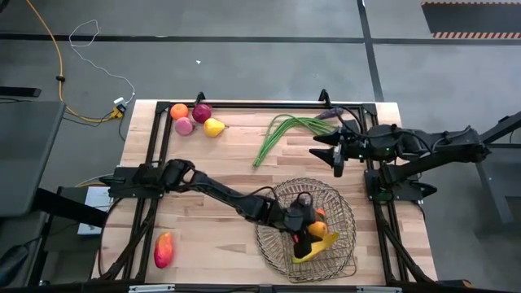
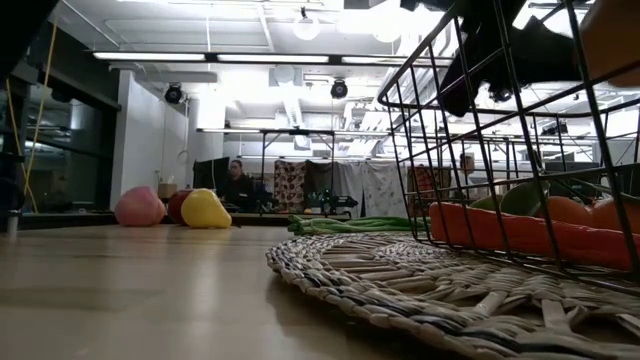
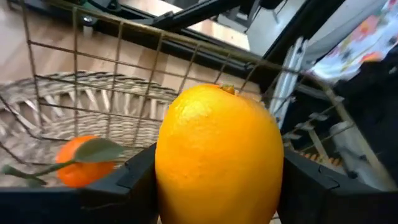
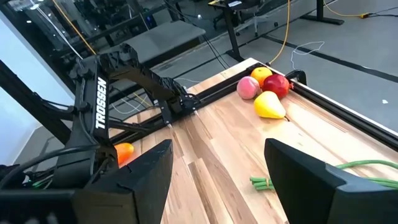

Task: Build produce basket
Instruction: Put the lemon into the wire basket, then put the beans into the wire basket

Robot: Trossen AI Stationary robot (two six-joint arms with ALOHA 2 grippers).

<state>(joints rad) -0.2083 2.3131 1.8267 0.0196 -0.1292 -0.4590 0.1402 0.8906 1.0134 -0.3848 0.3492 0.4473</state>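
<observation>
Orange (image 3: 219, 155) pinched in left tool (image 1: 303, 218), hovering inside basket (image 1: 346, 244) at 5 o'clock on surface (image 1: 244, 179). Right tool (image 4: 217, 180) spread, empty, waiting at 2 o'clock. Several items in; mango (image 1: 164, 249), beans (image 1: 281, 132) and 11 o'clock fruit cluster (image 1: 195, 118) left.

The wooden worktop (image 1: 236, 175) carries a wire basket (image 1: 346, 244) at lower right. Green beans (image 1: 281, 132) lie upper centre, four fruits (image 1: 194, 120) upper left, a mango (image 1: 164, 249) lower left.

White "TROSSEN" lettering running lengthwise down the left arm (image 4: 99, 106) dark link, no other readable text
</observation>
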